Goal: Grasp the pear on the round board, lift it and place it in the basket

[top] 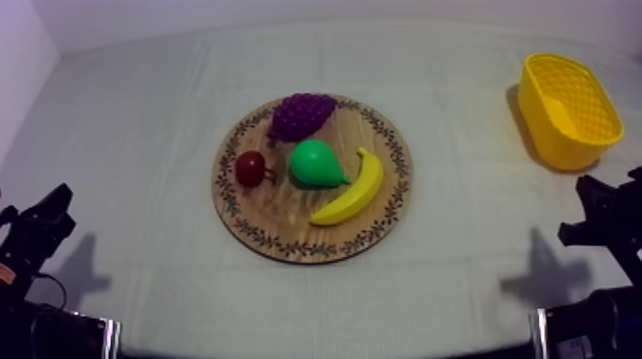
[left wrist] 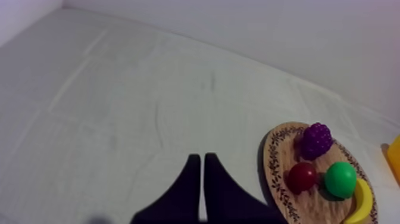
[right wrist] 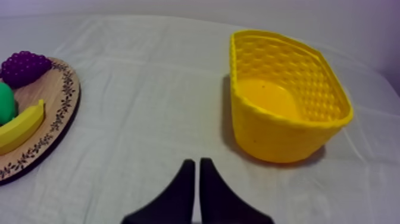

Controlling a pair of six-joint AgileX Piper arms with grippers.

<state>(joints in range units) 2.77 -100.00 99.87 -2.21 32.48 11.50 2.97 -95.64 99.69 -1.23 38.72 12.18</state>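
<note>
A green pear [top: 316, 163] lies in the middle of the round wooden board [top: 263, 218], between a small red fruit [top: 251, 168] and a banana [top: 353, 190], with purple grapes [top: 300, 115] behind it. The yellow basket [top: 567, 110] stands at the far right, with nothing in it. My left gripper [top: 48, 215] rests low at the left, well clear of the board; its fingers lie together as a narrow wedge [left wrist: 199, 162]. My right gripper [top: 597, 205] rests low at the right, in front of the basket [right wrist: 286, 95], shut on nothing [right wrist: 197, 164]. The pear [left wrist: 340, 179] shows beyond the left gripper too.
White walls border the table at the back and left. Bare cloth lies between the board [right wrist: 53, 113] and the basket, and along the front edge between the two arms.
</note>
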